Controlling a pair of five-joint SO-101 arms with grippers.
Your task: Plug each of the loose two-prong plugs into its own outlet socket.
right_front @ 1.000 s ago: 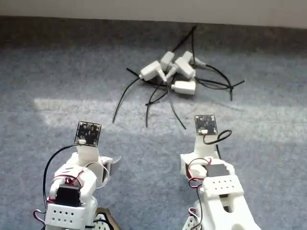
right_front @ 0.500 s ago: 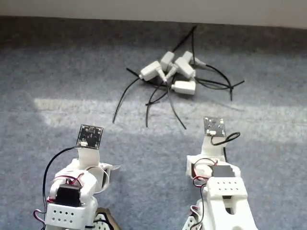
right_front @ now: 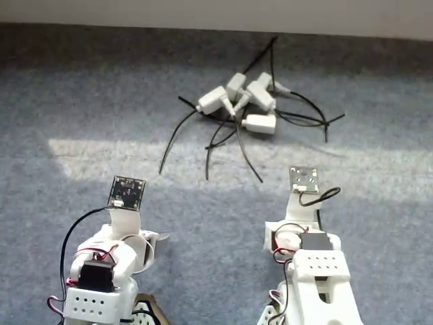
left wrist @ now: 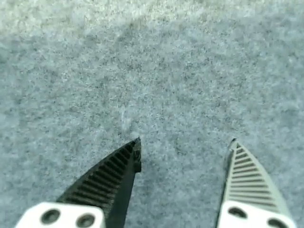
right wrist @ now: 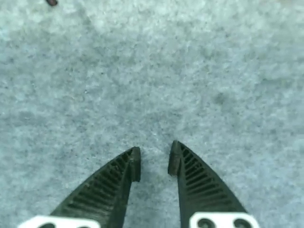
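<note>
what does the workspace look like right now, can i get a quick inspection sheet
surface: grey carpet, a sunlit band across it
job's things: white plugs and sockets heaped together at the far side, none gripped
clutter: brown scrap by an arm's base, too little shows to identify
grippers: left gripper open wide over bare carpet; right gripper open narrowly, empty
cables: black cords trail from the heap, crossing each other
surroundings: pale strip along the carpet's far edge
</note>
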